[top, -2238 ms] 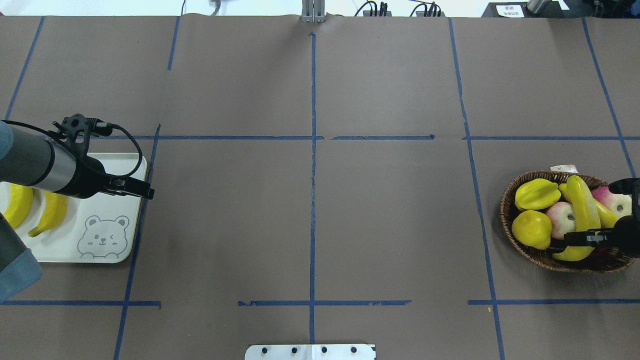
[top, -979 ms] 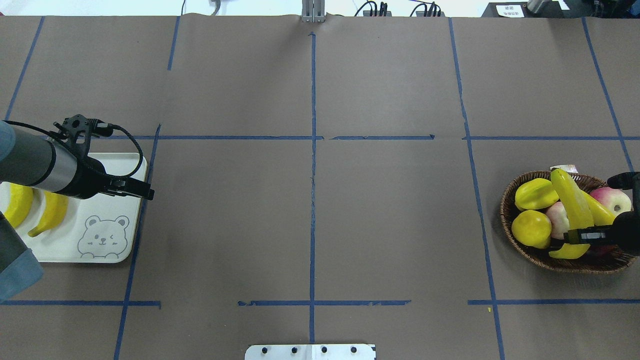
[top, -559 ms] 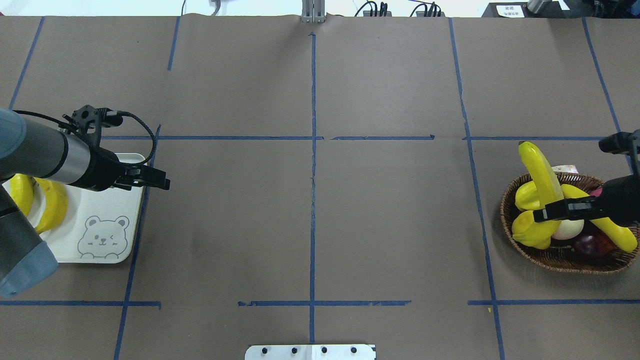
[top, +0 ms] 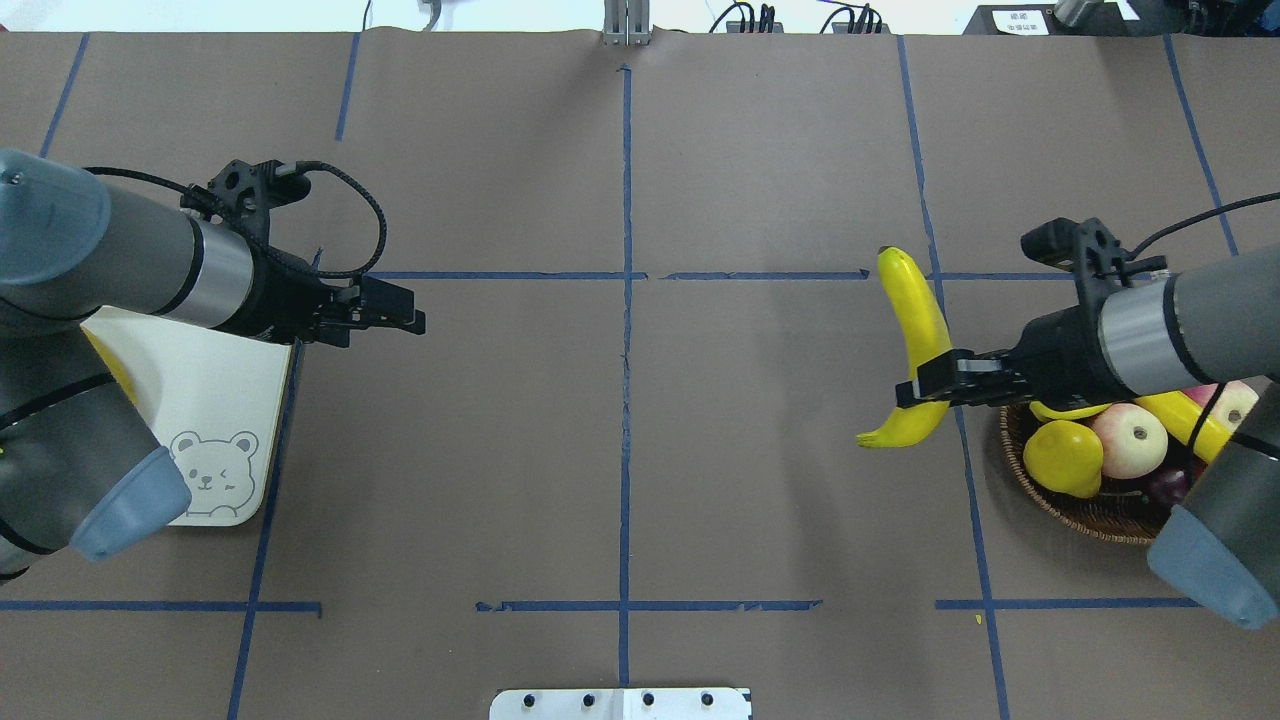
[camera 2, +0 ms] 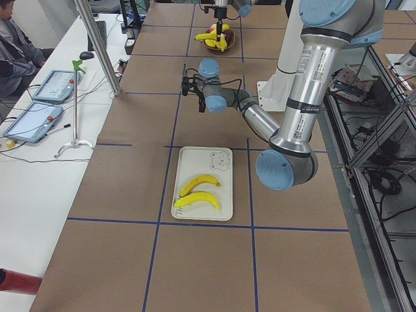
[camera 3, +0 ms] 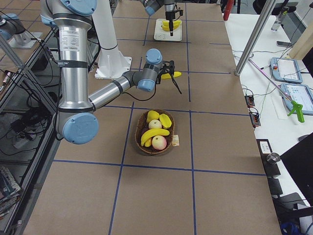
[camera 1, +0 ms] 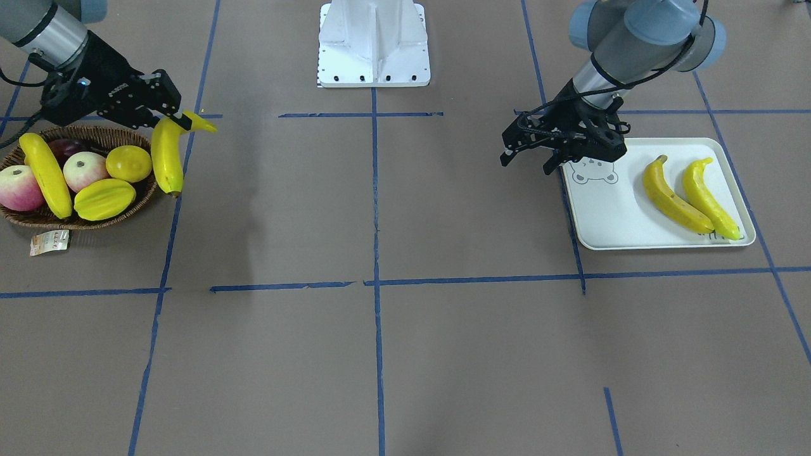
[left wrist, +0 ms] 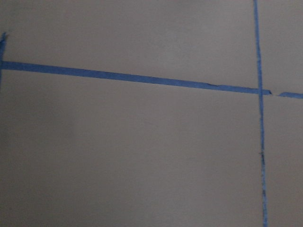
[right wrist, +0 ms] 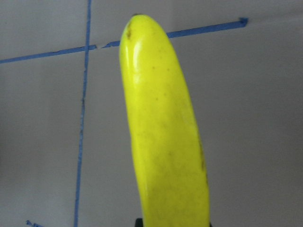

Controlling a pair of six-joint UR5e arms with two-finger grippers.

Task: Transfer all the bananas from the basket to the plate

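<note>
My right gripper [top: 925,385] [camera 1: 170,120] is shut on a yellow banana [top: 915,320] [camera 1: 166,155] [right wrist: 165,142], held in the air just outside the wicker basket [top: 1090,520] [camera 1: 149,190], toward the table's middle. One more banana [camera 1: 47,174] [top: 1190,425] lies in the basket. Two bananas [camera 1: 675,190] [camera 1: 706,196] lie side by side on the cream plate [camera 1: 614,215] [top: 200,400]; in the overhead view my left arm hides them. My left gripper [camera 1: 526,163] [top: 415,318] hovers open and empty beside the plate's inner edge.
The basket also holds a starfruit [camera 1: 104,197], a lemon [camera 1: 128,163], two apples [camera 1: 82,171] and a dark fruit [camera 1: 63,147]. A paper tag [camera 1: 49,242] lies by the basket. Blue tape lines cross the brown table cover. The left wrist view shows only paper and tape.
My right gripper has lifted the banana out of the basket and carried it toward the table's middle. My left arm has swung off the plate toward the middle.
</note>
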